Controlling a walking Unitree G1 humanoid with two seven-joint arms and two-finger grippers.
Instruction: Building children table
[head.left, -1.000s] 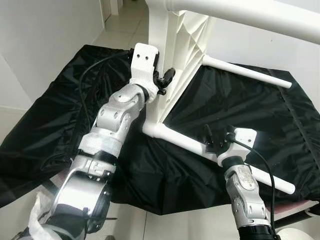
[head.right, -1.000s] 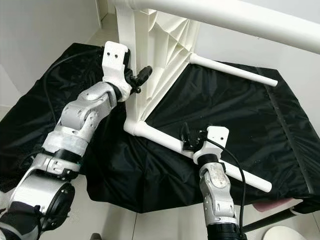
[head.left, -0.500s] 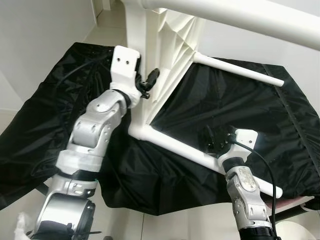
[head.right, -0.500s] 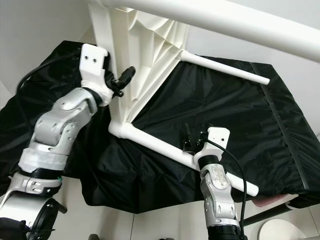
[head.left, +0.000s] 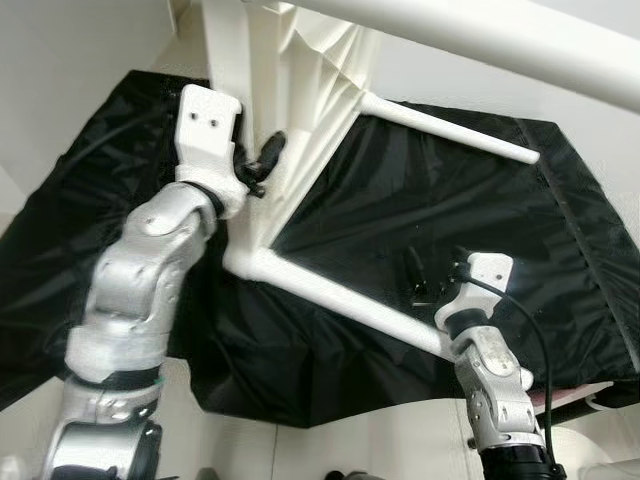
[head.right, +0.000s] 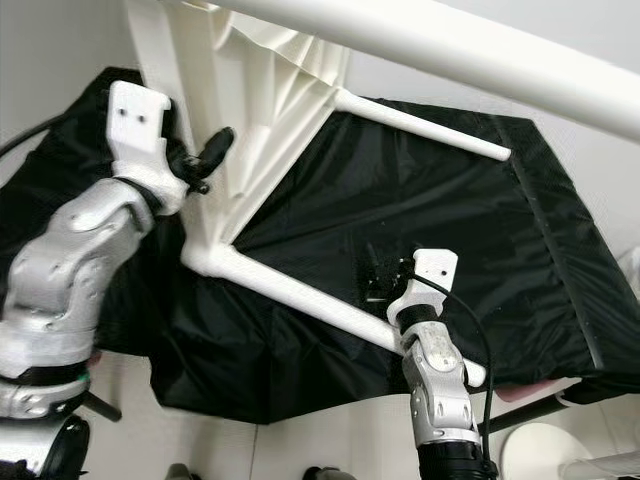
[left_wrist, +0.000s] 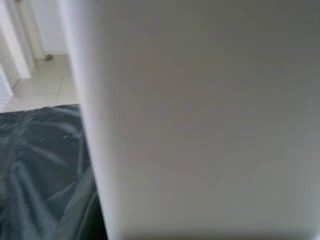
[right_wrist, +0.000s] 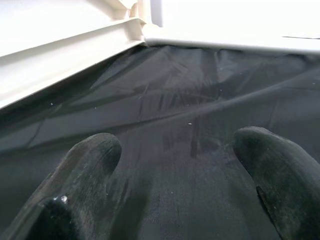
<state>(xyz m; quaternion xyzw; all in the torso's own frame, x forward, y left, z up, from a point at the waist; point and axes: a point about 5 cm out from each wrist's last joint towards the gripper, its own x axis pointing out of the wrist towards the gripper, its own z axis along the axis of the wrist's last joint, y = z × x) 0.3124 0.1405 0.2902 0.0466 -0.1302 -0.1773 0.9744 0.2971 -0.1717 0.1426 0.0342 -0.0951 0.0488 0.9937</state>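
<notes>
**White table frame tipped over black sheet**

Leaning on its side, the white plastic children's table (head.left: 300, 110) stands over a black sheet (head.left: 480, 230) spread on a work table above a pale tiled floor (left_wrist: 47, 75). Its ribbed underside faces the robot, and two round legs run out toward 4 o'clock: the lower leg (head.left: 340, 305) lies along the sheet, the upper leg (head.left: 450, 128) juts out above it.

The left gripper (head.left: 262, 160) sits at about 10 o'clock in the head view, its black fingers against the table's upright panel; whether they are spread or closed cannot be told, and its wrist camera is pressed close to a blurred white surface.

The right gripper (head.left: 425, 278) is at about 3 o'clock, just above the lower leg. Its fingertips (right_wrist: 95, 155) are spread apart, pinching nothing, with the black sheet lying between them.
</notes>
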